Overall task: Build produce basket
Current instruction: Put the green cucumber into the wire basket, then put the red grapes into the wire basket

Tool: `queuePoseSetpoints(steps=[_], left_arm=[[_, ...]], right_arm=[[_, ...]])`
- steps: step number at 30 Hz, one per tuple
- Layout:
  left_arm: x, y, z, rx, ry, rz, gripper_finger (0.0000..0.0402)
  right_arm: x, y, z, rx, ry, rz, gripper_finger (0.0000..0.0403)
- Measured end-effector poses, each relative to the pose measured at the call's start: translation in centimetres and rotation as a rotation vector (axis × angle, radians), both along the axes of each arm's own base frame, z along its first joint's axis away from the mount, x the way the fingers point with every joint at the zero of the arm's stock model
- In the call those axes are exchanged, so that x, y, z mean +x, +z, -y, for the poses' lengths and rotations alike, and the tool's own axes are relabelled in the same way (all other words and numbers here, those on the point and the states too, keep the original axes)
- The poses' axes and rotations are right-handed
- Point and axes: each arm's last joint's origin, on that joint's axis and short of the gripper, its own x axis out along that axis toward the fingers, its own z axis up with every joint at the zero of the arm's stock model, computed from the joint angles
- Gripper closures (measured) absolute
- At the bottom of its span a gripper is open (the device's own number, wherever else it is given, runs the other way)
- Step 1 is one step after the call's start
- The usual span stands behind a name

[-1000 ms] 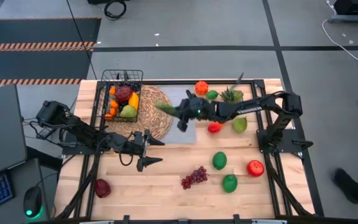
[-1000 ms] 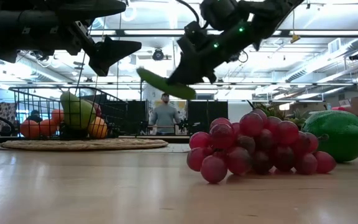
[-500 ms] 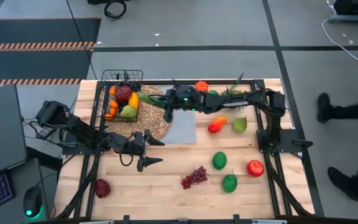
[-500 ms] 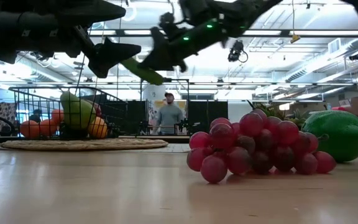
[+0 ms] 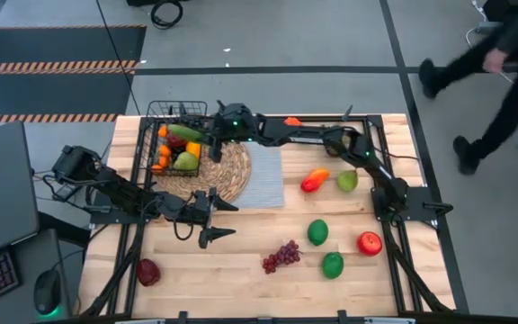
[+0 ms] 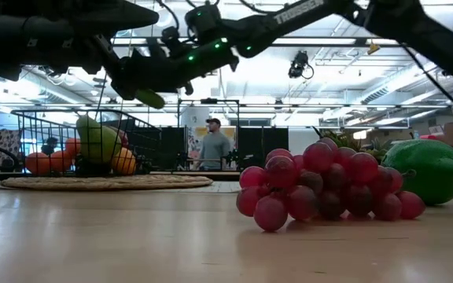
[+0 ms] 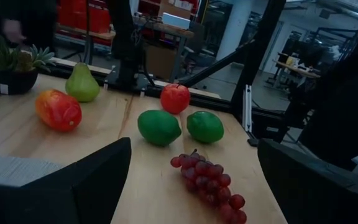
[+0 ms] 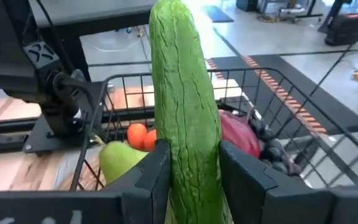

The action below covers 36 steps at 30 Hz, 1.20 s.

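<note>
Cucumber (image 8: 185, 112) clamped between right gripper (image 5: 207, 135) fingers (image 8: 247, 171), now over the basket (image 5: 150, 144) at far left, carried leftward from above the mat (image 5: 232, 171). Left gripper (image 5: 212, 219) parked near, fingers apart. Grapes (image 5: 280, 256), limes (image 5: 318, 231) on wooden table (image 5: 241, 279). Person (image 6: 213, 146) standing beyond.

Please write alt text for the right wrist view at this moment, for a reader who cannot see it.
The right gripper holds a long green cucumber between its two dark fingers, just above the black wire basket. Inside the basket lie a green pear, small oranges and a dark red fruit.
</note>
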Motion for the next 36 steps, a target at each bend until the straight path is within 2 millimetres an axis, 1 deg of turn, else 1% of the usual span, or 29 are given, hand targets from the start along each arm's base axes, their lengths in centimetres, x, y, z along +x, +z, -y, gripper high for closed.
queuePoseSetpoints(steps=[4, 9, 15, 19, 23, 36], left_arm=[[0.0, -0.1, 0.0, -0.024, 0.000, -0.007, 0.0045], [-0.2, -0.1, 0.5, -0.032, -0.017, -0.008, 0.0045], [-0.5, -0.1, 1.4, -0.026, 0.012, -0.007, 0.0045], [-0.6, -0.1, 1.5, -0.023, 0.033, -0.007, 0.0045], [-0.6, -0.1, 1.5, -0.022, 0.038, -0.006, 0.0045], [-0.6, 0.0, 1.3, -0.011, 0.049, -0.005, 0.0045]], right_arm=[[1.1, -0.4, 0.4, -0.012, 0.010, 0.019, 0.0272], [1.9, -0.5, 0.6, -0.056, 0.027, 0.073, 0.0272], [2.0, 0.1, 0.6, -0.093, 0.031, 0.126, 0.0272], [2.0, 0.3, 0.6, -0.094, 0.030, 0.145, 0.0269], [2.0, 0.3, 0.6, -0.078, 0.018, 0.146, 0.0250], [2.1, 0.3, 0.3, -0.093, 0.008, 0.144, 0.0162]])
